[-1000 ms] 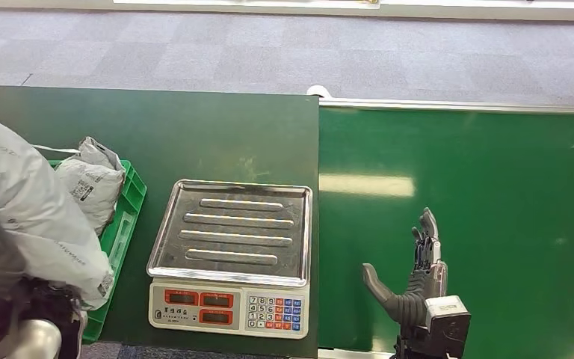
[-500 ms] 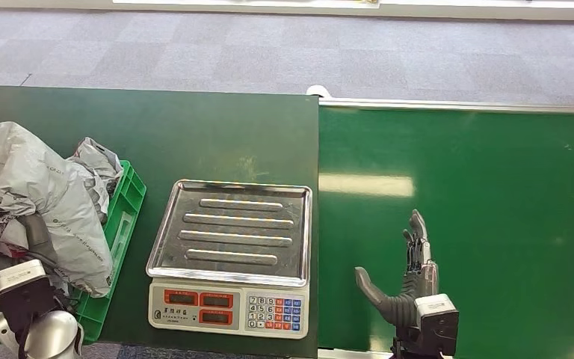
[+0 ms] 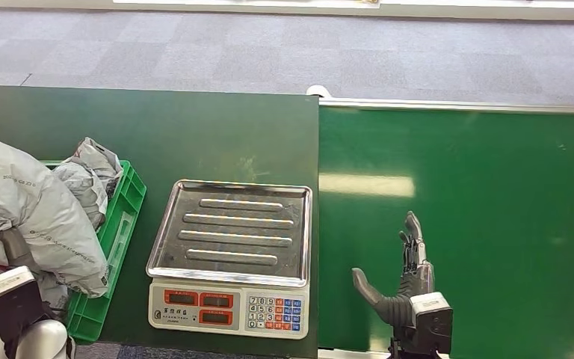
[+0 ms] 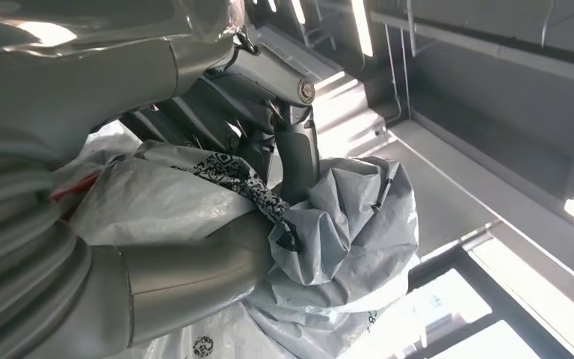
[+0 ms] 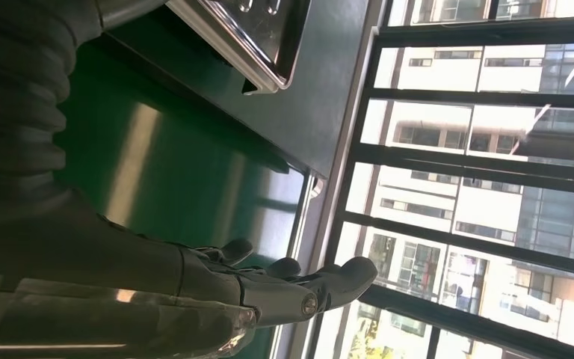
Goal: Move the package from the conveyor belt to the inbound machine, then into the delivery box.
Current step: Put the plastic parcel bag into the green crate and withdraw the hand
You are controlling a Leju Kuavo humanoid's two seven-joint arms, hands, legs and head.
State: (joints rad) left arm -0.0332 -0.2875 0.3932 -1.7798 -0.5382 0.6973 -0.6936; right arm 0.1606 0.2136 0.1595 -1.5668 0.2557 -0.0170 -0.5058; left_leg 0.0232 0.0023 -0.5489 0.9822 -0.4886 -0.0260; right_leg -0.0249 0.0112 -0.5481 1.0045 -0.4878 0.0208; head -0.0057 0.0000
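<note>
My left hand [image 3: 13, 250] grips a crumpled grey package [image 3: 34, 217] at the far left, over the green delivery box [image 3: 123, 213]. In the left wrist view, the fingers [image 4: 295, 146] and thumb press into the grey plastic of the package [image 4: 344, 224]. A second grey package [image 3: 90, 176] lies in the box behind it. The inbound machine, a scale [image 3: 232, 254] with a steel tray, stands bare in the middle. My right hand [image 3: 403, 277] hovers open over the green conveyor belt [image 3: 478, 202] near its front edge, fingers spread [image 5: 269, 284].
The dark green table [image 3: 164, 127] carries the box and the scale. The belt's metal rail [image 3: 456, 106] runs along the far side, with grey carpet beyond. The scale's keypad [image 3: 273, 313] faces me. The tray's corner [image 5: 247, 37] is in the right wrist view.
My left arm has stayed in about the same place with the grey package, over the green box. The right hand has drifted slightly left and toward me.
</note>
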